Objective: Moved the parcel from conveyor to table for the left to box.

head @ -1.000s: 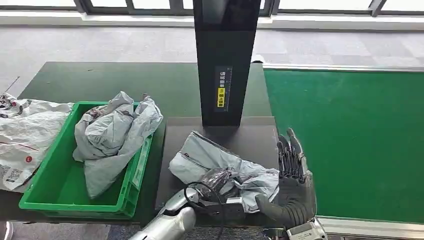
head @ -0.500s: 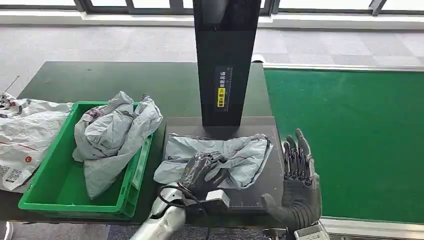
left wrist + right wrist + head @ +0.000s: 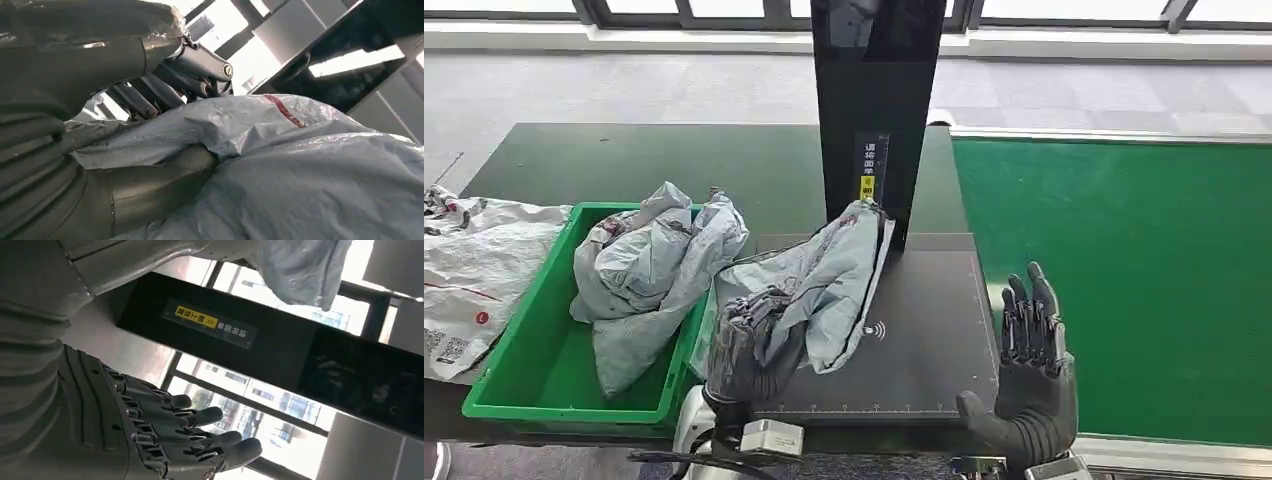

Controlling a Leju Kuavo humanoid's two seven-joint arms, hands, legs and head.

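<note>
Parcel [image 3: 824,275] lifted leftward | left hand [image 3: 749,345] grips | right hand [image 3: 1029,385] empty

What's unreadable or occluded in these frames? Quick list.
- Head view: the left robot hand grips the grey parcel; its inner fingers are covered by bag folds.
- Head view: the label on the black post is too small to read.
- Head view: the green bin floor is mostly covered by crumpled parcels.
- Left wrist view: the parcel's contents are hidden by opaque wrap.
- Head view: the right robot hand wrist is cut off by the frame edge.
</note>
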